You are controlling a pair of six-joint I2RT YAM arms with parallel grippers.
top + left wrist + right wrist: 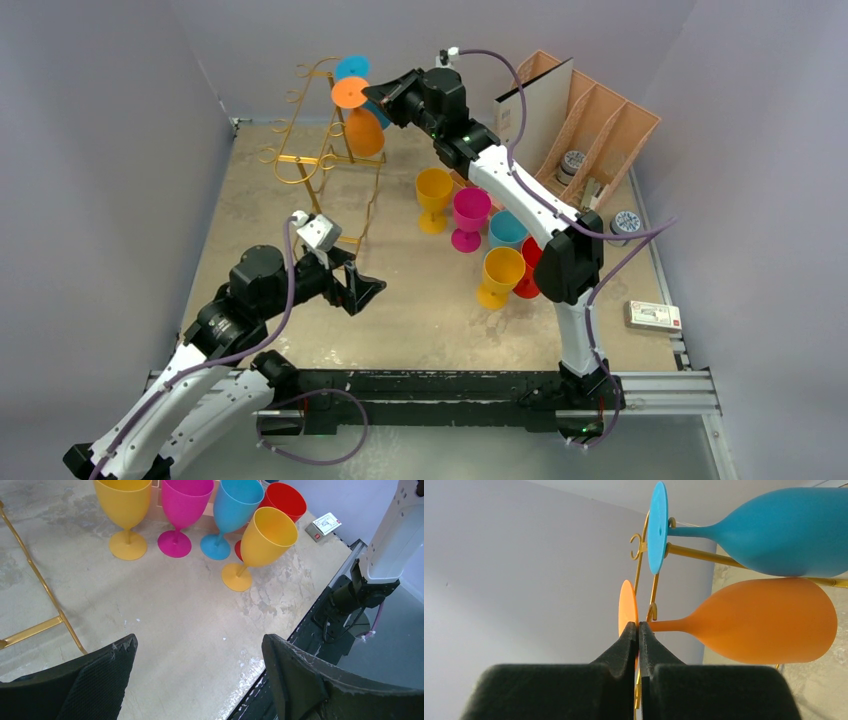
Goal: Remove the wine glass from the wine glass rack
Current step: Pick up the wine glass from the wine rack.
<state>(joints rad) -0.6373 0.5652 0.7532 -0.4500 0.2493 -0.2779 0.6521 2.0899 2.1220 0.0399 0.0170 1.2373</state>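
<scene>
I see my right pincer [638,627] pinched flat on the thin round foot of the matte orange plastic wine glass [764,620]. The glass hangs bowl-down on the gold wire rack [315,160], beside a blue glass [774,530]. My left pincer [200,650] gapes wide, holding nothing, over the mottled desk [175,605].
</scene>
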